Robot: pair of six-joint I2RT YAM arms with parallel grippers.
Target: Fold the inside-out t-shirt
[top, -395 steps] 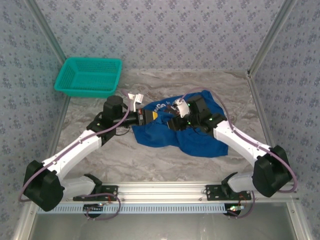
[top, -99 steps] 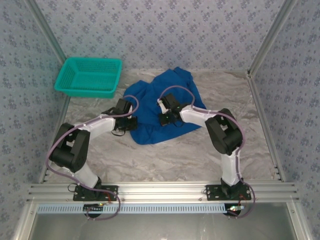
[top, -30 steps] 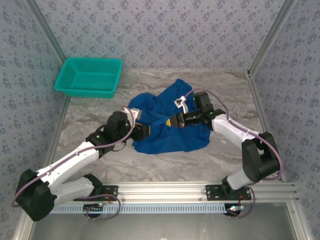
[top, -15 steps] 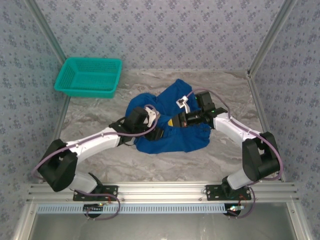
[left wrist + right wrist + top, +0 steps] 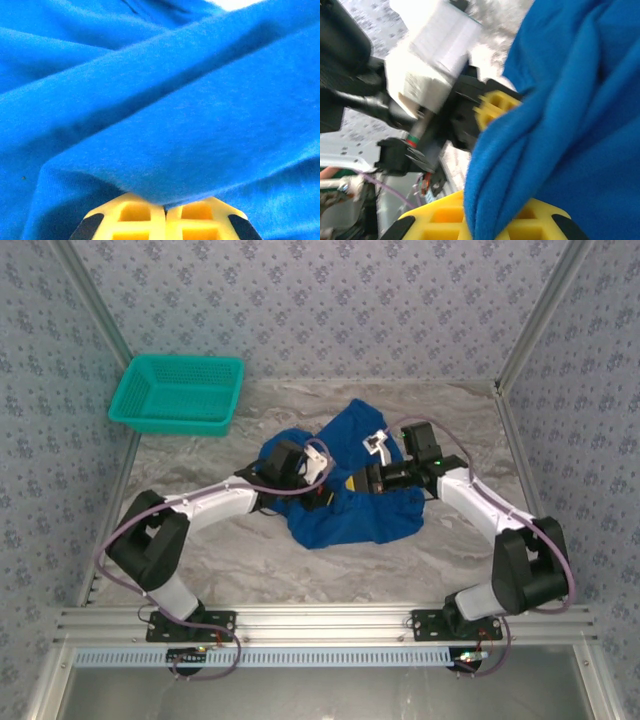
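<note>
The inside-out t-shirt (image 5: 360, 505) is a royal-blue crumpled heap in the middle of the table. My left gripper (image 5: 322, 494) reaches into the heap's left side; in the left wrist view its yellow fingers (image 5: 132, 212) meet, pinching a fold of the t-shirt (image 5: 165, 125). My right gripper (image 5: 352, 482) comes in from the right, close to the left one. In the right wrist view a thick bunch of the t-shirt (image 5: 555, 120) runs between the right gripper (image 5: 490, 222) fingers, and the left gripper's yellow finger (image 5: 495, 106) shows just beyond.
A teal mesh basket (image 5: 178, 392) stands at the far left corner. Patterned walls and metal posts (image 5: 530, 315) close in the marble table (image 5: 250, 560). An aluminium rail (image 5: 330, 620) runs along the near edge, where both arm bases sit.
My left arm has swung right into the shirt heap and its gripper has shut on a fold beside the right gripper. The right gripper has shifted slightly, still holding fabric.
</note>
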